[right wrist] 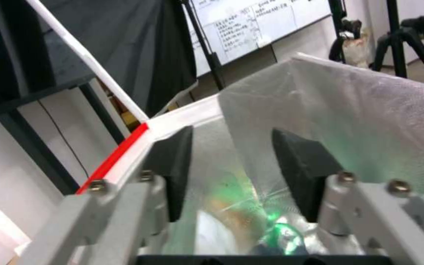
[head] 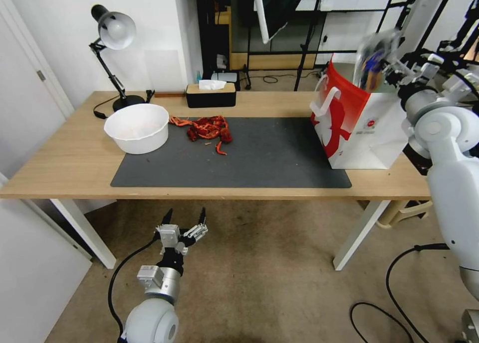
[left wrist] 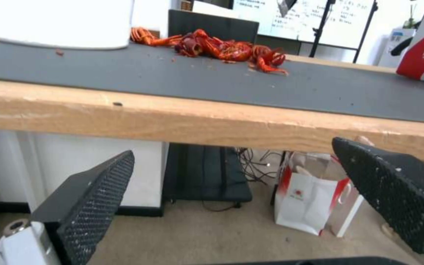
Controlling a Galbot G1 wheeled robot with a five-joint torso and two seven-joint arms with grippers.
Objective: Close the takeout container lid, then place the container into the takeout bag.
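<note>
— Two arms were up, then?
— One only. The right gripper was raised over the open top of the takeout bag, which stood upright at the right end of the dark mat on the table.
— And the takeout container?
— Held on edge, tilted, in the right jaws just above the bag's mouth, blurred but with something blue and orange-brown showing through the clear plastic. In the right wrist view the black pads stood partly apart with clear plastic between and beyond them. Whether the lid was snapped fully down I could not tell.
— The left gripper?
— Low, below the table's front edge, its jaws spread wide and holding nothing.
— What else lay on the table?
— A white bowl at the mat's left corner, red crayfish scraps beside it, a black tissue box and a desk lamp farther back.
</note>
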